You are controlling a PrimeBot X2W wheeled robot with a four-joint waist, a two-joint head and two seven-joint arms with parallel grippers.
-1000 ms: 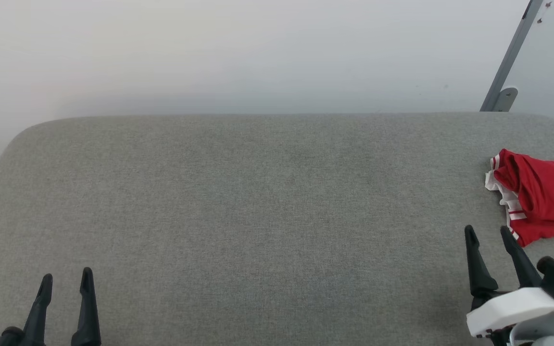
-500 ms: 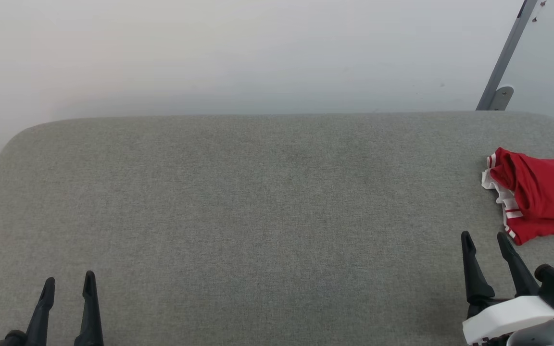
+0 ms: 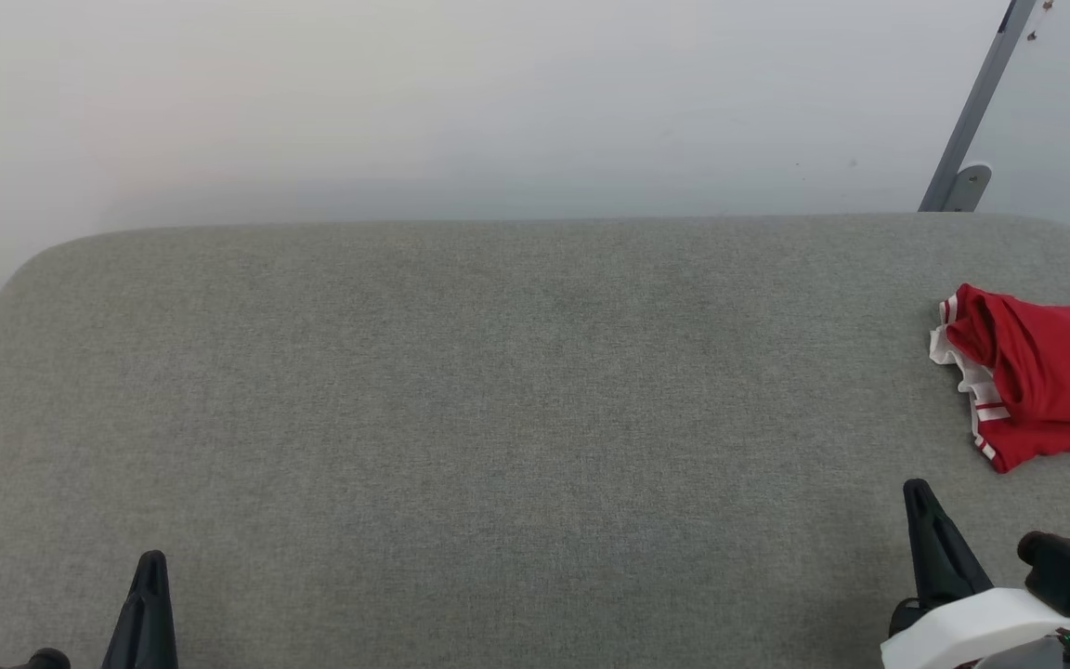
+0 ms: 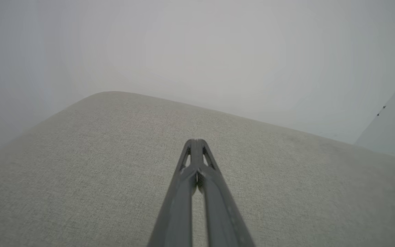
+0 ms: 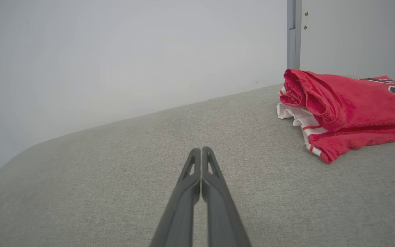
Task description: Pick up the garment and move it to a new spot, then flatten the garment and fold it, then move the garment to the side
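- Head view: I see the garment (image 3: 1046,381) at the frame's right edge on the grey cushion (image 3: 498,400), above my right gripper (image 3: 918,497) and apart from it; that gripper is closed on nothing.
- Left wrist view: my left gripper (image 4: 196,142) has its fingers pressed together, empty; the garment barely shows at far right.
- Right wrist view: closed fingers at bottom centre, garment in the upper right, untouched.

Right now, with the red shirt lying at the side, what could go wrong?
The garment runs out of the head view, so it may overhang the table. Its top fold bulges loosely and could fall open. The shut right fingers are close by; a rightward swing could snag it.
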